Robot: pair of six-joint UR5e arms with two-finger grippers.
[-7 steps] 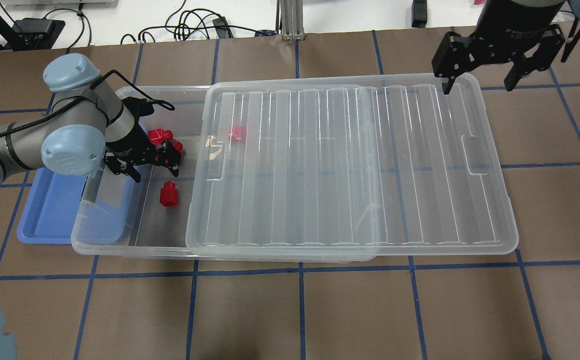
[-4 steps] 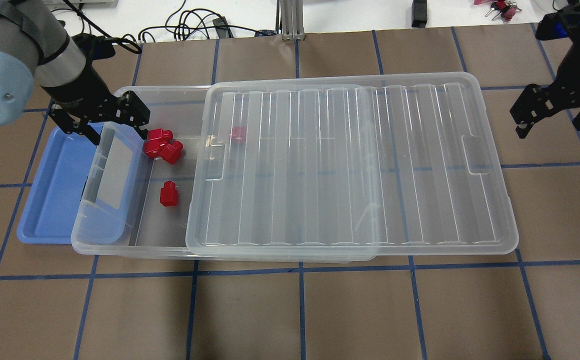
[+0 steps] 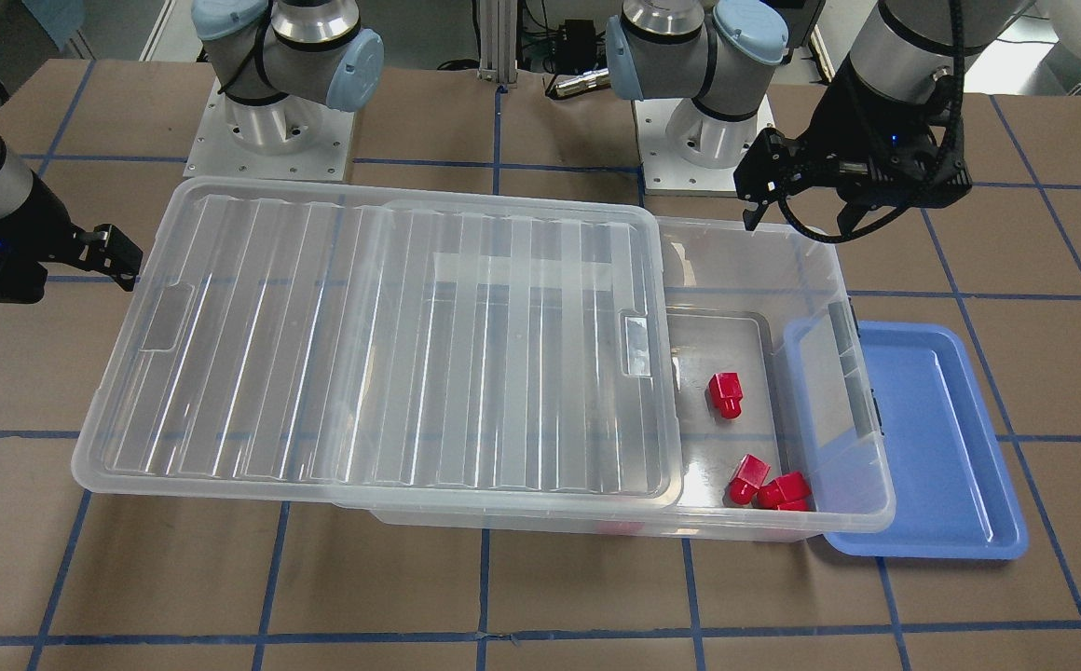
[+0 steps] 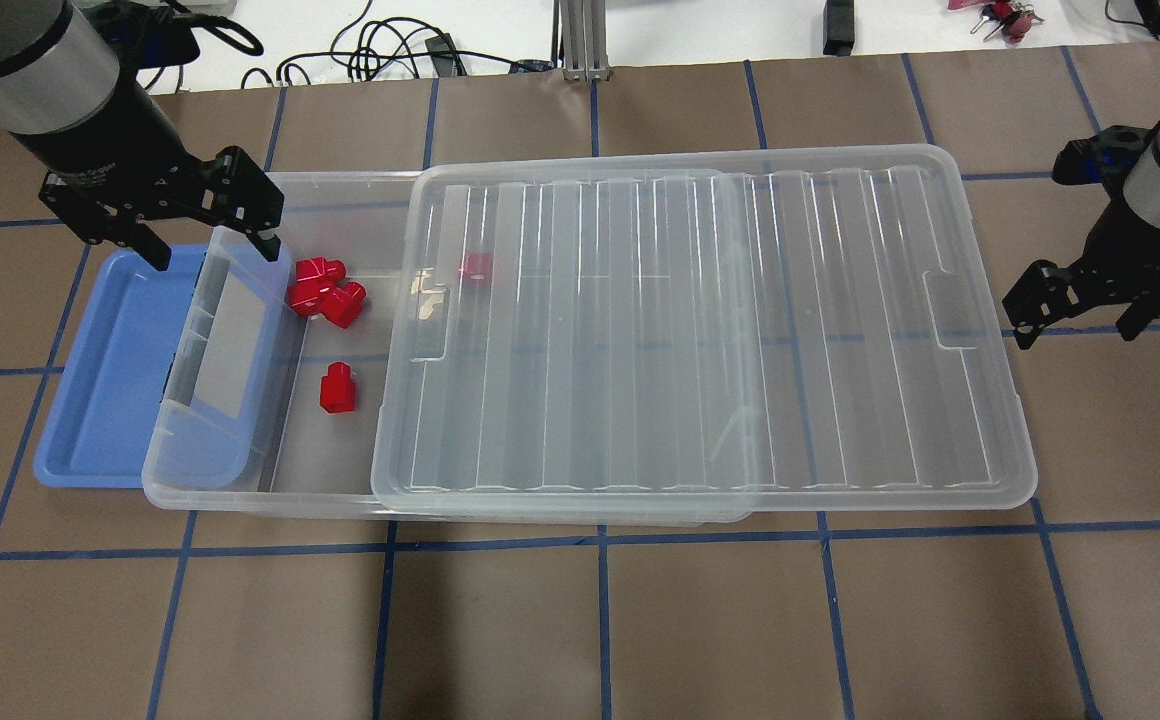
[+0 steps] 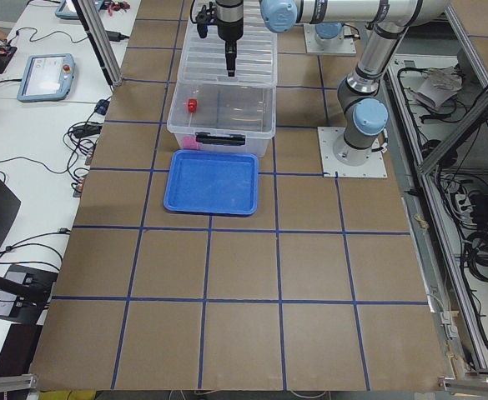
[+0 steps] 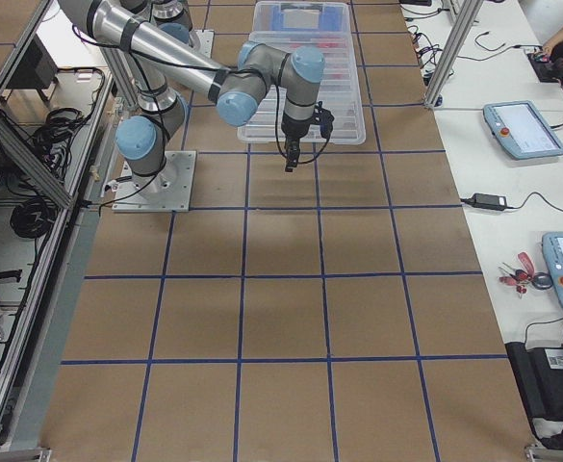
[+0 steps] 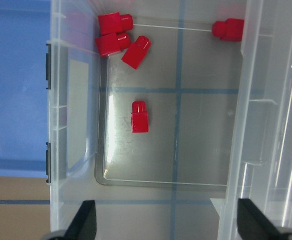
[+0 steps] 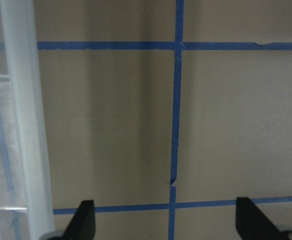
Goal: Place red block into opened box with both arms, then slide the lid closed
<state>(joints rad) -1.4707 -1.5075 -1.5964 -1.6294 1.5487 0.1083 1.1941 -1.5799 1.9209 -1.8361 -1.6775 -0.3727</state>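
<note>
Red blocks (image 4: 337, 388) seen in box (image 4: 202, 499), placing seemingly done; lid (image 4: 700, 330) not yet slid shut; left gripper (image 4: 208, 240), right gripper (image 4: 1077, 325) held spread, empty.

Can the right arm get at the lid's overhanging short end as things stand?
Probably yes: the right pincer hangs open beside that end of the lid, with only bare table between them.

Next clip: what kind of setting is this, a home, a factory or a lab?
Most likely a robotics lab workcell. Two robot arms are bolted to a table gridded with blue tape, a control tablet lies on a side bench, and loose cables run along the far edge.
</note>
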